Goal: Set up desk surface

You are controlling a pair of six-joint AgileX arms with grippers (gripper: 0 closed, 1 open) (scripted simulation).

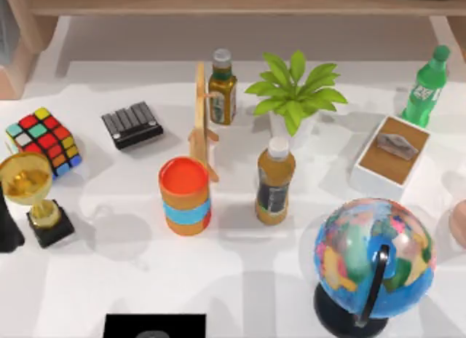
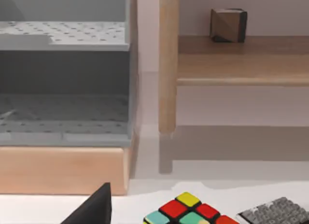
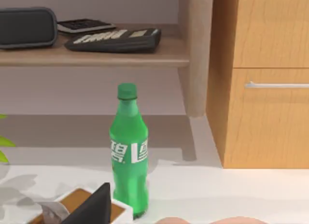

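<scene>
The desk surface (image 1: 240,280) is a broad white tabletop crowded with objects. My left arm's dark gripper (image 1: 6,229) sits low at the table's left edge, beside a gold trophy (image 1: 33,196) and in front of a colourful puzzle cube (image 1: 44,140). A dark part of that gripper (image 2: 94,210) shows in the left wrist view, close to the cube (image 2: 188,212). In the right wrist view a dark part of my right gripper (image 3: 94,208) hangs near a green soda bottle (image 3: 128,154) and a white box (image 3: 77,207). Neither gripper holds anything I can see.
Mid-table stand an orange-and-blue can (image 1: 186,196), a tea bottle (image 1: 275,181), a wooden stand (image 1: 202,119), a dark bottle (image 1: 222,87) and a potted plant (image 1: 295,94). A globe (image 1: 373,261) fills the front right. A black keypad (image 1: 132,124) lies left. A wooden shelf (image 1: 218,1) runs along the back.
</scene>
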